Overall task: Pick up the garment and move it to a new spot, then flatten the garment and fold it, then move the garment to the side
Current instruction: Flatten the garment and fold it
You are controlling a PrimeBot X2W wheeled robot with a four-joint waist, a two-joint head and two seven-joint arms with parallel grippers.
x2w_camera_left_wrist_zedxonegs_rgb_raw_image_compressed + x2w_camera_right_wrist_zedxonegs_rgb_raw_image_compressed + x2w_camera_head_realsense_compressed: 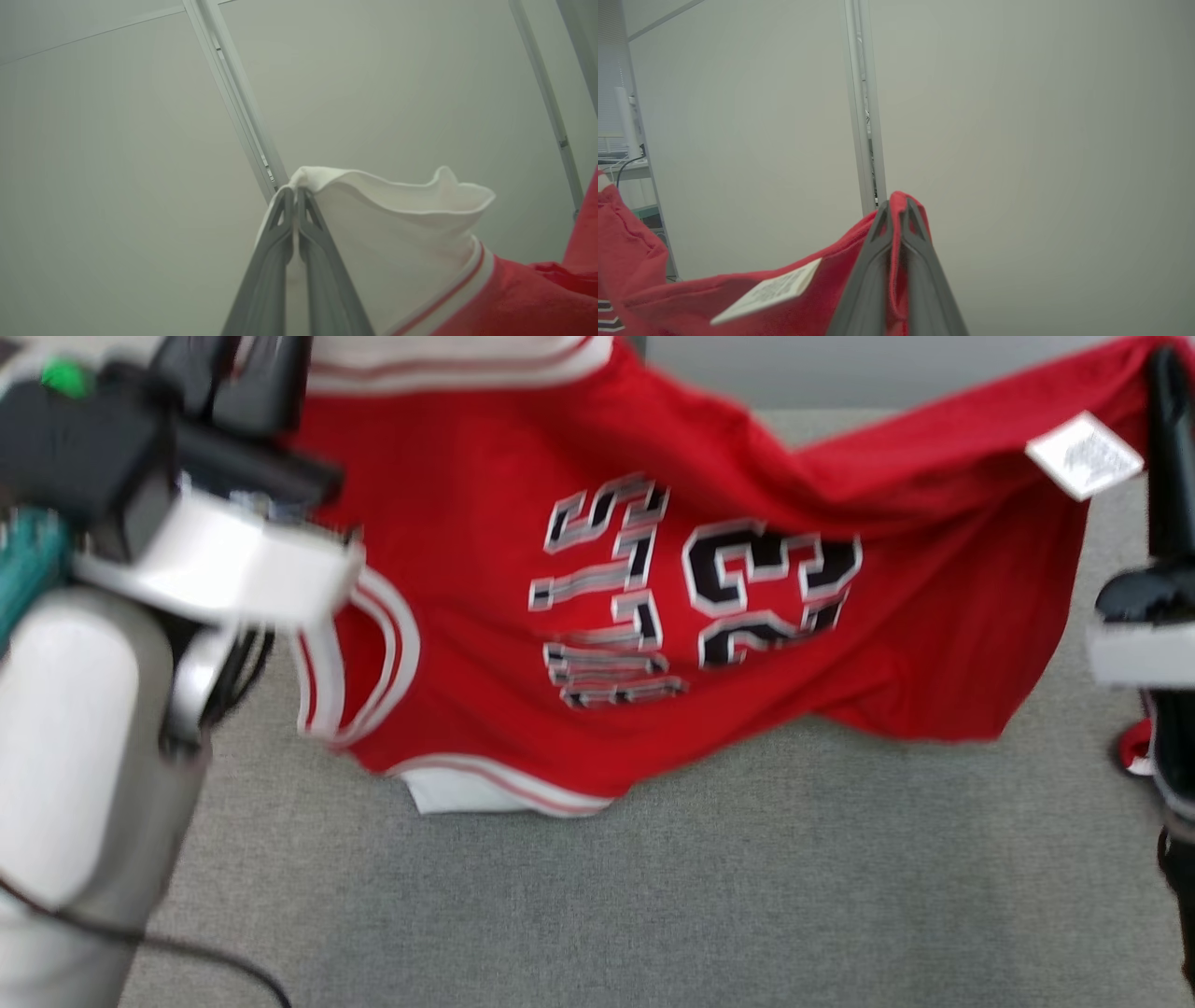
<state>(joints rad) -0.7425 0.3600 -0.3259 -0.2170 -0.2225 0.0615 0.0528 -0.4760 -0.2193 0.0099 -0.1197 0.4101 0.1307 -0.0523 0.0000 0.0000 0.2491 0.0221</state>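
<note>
Jersey spread above gray surface; head view shows numerals. Wrist views: L gripper clamped on white trim, R gripper clamped on red edge by tag.

The red basketball jersey with white trim is smeared with blur, its black lettering hard to read and its upper edge cut off at twelve o'clock. Print on the white sewn-in label at two o'clock is too small to read.
</note>
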